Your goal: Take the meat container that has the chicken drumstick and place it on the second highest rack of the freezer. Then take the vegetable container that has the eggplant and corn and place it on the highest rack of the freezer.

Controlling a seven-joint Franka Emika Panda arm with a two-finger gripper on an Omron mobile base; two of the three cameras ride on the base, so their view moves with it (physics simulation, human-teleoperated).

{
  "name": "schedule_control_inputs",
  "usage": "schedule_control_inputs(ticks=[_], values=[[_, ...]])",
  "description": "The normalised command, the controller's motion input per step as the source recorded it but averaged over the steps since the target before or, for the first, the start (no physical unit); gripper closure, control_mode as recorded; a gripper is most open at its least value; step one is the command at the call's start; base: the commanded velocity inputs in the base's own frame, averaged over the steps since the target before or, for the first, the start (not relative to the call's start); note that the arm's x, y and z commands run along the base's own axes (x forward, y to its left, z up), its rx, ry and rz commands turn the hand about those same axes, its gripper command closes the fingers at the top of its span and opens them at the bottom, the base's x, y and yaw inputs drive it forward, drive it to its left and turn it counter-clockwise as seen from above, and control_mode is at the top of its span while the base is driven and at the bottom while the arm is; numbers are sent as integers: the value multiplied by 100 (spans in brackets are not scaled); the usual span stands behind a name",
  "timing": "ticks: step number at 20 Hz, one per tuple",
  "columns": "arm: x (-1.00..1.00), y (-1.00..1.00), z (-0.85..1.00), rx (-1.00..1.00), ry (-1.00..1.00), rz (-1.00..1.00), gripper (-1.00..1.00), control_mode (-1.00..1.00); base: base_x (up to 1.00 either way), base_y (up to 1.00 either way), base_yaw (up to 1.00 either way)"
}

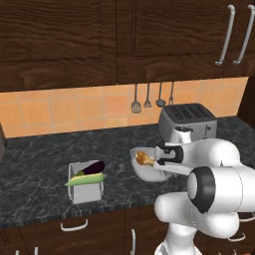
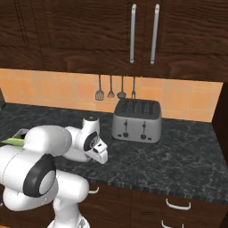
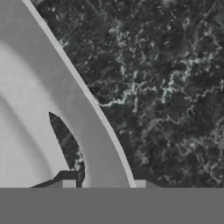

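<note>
1. Dark marble counter (image 1: 40,164) runs under an orange tile wall, with a toaster (image 1: 188,121) at the far right and utensils (image 1: 147,97) hanging above it, well out of the arm's way.

2. On the counter's near right sits the bowl (image 1: 143,169) with the drumstick (image 1: 144,158) inside, pale and round. That's the first thing to go to the freezer, so it's the one the arm has reached for.

3. The gripper (image 1: 159,155) is down at the bowl's right rim, wrist low and fingers pointing down. An approach from above makes sense here: the rim is the only thin edge two fingers can pinch.

4. Hand view: the bowl wall (image 3: 94,144) curves up between the two fingertips (image 3: 65,183), one inside the bowl, one outside over the marble. So the jaws straddle the rim, narrowed in around it. Whether the pads actually press the wall yet I can't tell, as their tips are cut off at the bottom edge.

5. Over to the left, well apart, the square tub (image 1: 85,185) holds the eggplant (image 1: 93,168) and corn (image 1: 85,180), corn lying across with its end poking over the left edge. It's untouched, waiting its turn.

6. My read: this is the grasp step of the first half, very early in the job. The risk is a one-sided rim pinch; the bowl could tip when lifted and roll the drumstick out.
</note>
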Motion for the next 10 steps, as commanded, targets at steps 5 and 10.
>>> schedule_control_inputs(ticks=[5, 10], values=[[-7, 0, 5, 6, -12, 0, 100, -100, 0, 0, 0], [-58, 12, 16, 0, -26, -5, 100, -100, 0, 0, 0]])
